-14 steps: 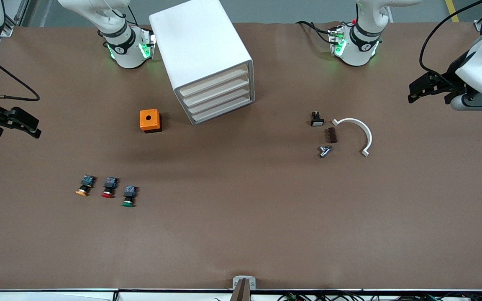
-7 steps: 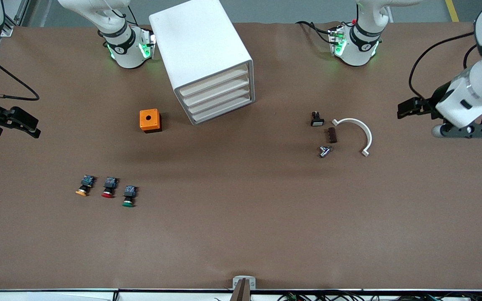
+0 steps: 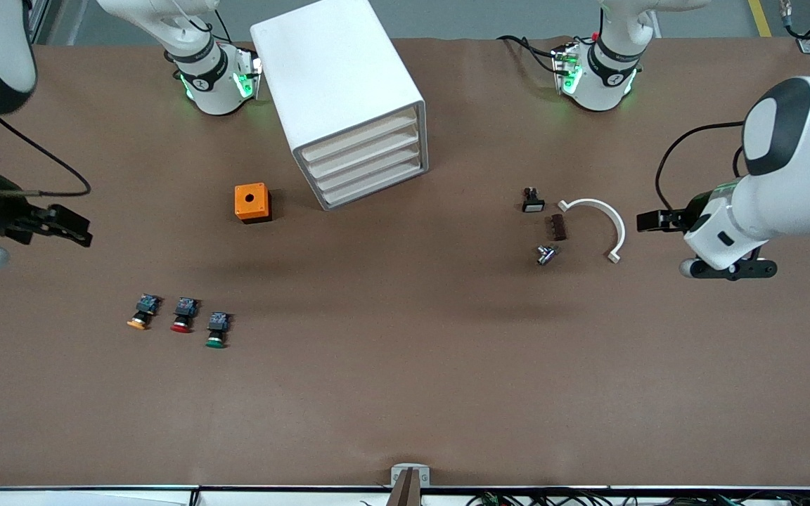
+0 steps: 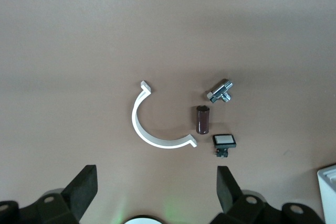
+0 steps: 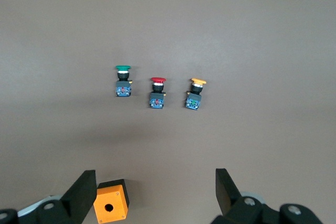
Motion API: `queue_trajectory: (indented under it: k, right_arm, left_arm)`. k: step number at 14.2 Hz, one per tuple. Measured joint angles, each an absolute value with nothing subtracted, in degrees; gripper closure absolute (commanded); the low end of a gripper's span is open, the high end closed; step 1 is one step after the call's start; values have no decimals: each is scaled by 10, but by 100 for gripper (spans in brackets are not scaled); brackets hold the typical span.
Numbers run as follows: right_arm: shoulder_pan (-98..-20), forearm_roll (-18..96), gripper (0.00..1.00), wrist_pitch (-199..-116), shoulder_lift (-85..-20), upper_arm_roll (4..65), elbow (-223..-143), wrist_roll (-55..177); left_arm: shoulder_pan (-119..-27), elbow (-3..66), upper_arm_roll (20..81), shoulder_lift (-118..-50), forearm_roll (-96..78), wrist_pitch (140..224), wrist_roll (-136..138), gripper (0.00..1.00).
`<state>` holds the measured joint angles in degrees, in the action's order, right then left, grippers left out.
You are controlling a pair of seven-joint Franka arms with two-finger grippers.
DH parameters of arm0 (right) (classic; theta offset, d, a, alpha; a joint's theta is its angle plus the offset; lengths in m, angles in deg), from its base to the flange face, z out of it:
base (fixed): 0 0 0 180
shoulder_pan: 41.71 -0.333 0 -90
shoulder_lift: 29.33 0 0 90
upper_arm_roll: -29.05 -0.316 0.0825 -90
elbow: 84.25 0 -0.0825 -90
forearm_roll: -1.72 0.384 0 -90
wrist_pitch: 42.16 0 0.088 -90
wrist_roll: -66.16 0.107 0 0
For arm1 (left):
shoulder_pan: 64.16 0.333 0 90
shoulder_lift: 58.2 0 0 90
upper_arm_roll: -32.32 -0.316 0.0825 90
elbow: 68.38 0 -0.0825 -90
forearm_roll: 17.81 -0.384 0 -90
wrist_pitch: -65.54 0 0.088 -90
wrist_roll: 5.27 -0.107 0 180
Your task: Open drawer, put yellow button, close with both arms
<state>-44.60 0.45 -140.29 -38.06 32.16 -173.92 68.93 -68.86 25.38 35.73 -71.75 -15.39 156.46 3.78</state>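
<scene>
The white cabinet (image 3: 338, 84) stands between the two arm bases. Its uppermost drawer (image 3: 359, 137) is shut, like the three below it. The yellow button (image 3: 139, 314) lies on the table toward the right arm's end, beside a red-capped button (image 3: 182, 316) and a green-capped button (image 3: 216, 331). It also shows in the right wrist view (image 5: 195, 92). My right gripper (image 3: 73, 229) is open and empty over the table at that end; its wrist view (image 5: 155, 190) looks down on the buttons. My left gripper (image 3: 647, 221) is open and empty, also seen in its wrist view (image 4: 156, 190).
An orange box with a hole (image 3: 252, 202) sits beside the cabinet, toward the right arm's end. A white curved piece (image 3: 619, 223), a black switch (image 3: 532, 200), a brown part (image 3: 557, 227) and a metal fitting (image 3: 545, 254) lie toward the left arm's end, under the left gripper.
The left arm has swung toward the table's middle and nearer the white curved piece. The right gripper has shifted a little toward the middle. Nothing on the table has moved.
</scene>
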Motion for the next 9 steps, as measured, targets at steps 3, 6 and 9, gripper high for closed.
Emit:
queue_trajectory:
  k: [3, 6, 9]
  right_arm:
    - [-445, 6, 0, -1417, -417, 323, -1740, 689]
    - [-439, 4, 0, -1428, -457, 324, -1741, 689]
    - [-424, 4, 0, -1430, -500, 325, -1743, 689]
  left_arm:
    - [-739, 215, 360, -764, -154, 1534, 171, 0]
    - [-791, 165, 362, -809, -116, 1512, 329, 0]
    - [-813, 143, 362, -838, -39, 1508, 504, 0]
